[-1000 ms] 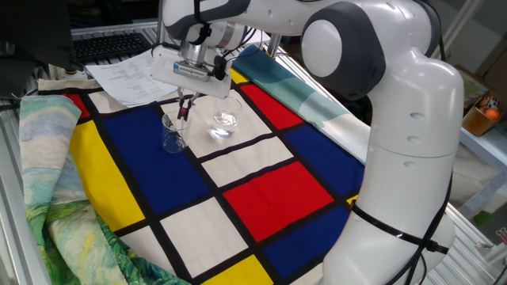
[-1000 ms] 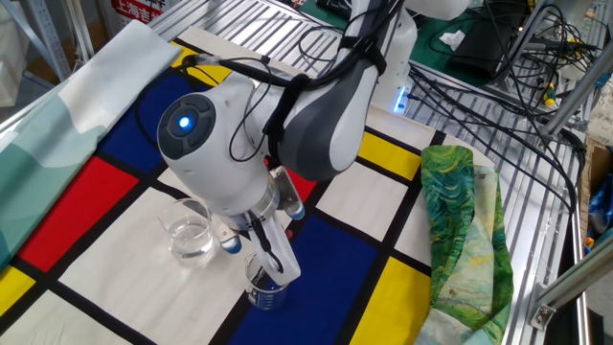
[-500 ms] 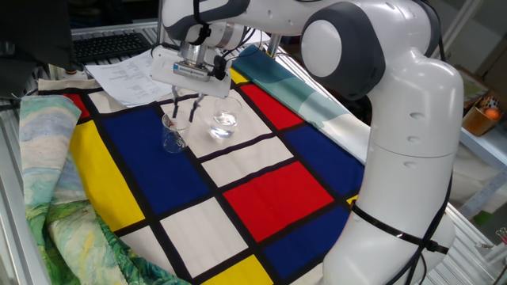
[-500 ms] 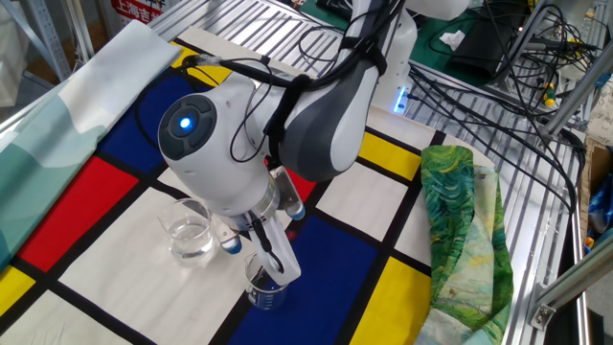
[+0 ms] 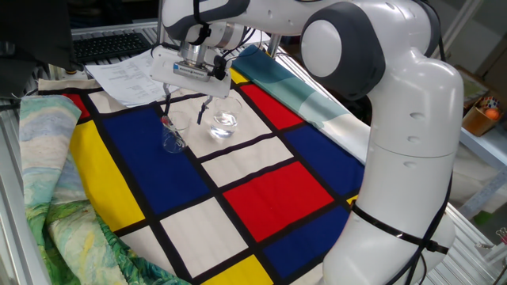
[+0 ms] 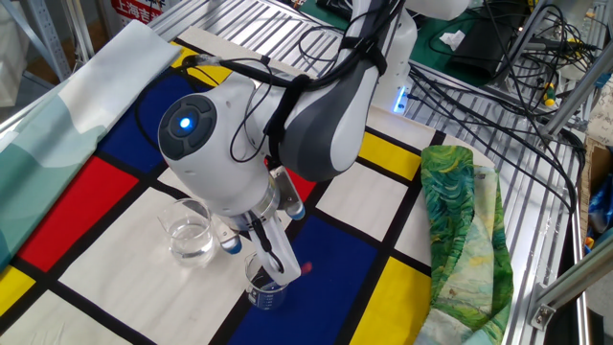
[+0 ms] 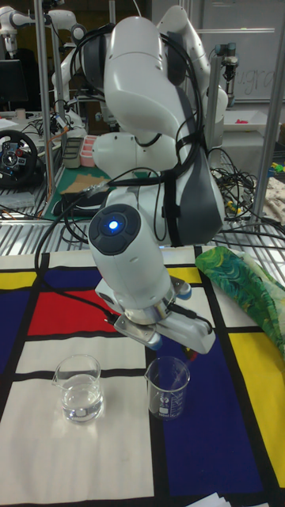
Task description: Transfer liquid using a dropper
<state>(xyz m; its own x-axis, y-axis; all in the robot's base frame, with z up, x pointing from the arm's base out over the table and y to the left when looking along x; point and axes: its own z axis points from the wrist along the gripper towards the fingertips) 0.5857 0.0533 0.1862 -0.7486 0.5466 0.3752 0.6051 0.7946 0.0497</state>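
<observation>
Inside the small beaker [image 5: 173, 136], red-bulbed dropper [image 5: 166, 123] leaning, gripper [image 5: 184, 106] spread wide, empty.

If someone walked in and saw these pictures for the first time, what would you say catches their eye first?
Probably the big white robot arm leaning over a cloth of bold red, blue, yellow and white blocks. Next, its open gripper poised above two clear glasses on the cloth: a small beaker and a rounder glass with a little liquid in it. A red bulb of the dropper shows at the beaker's rim.
</observation>
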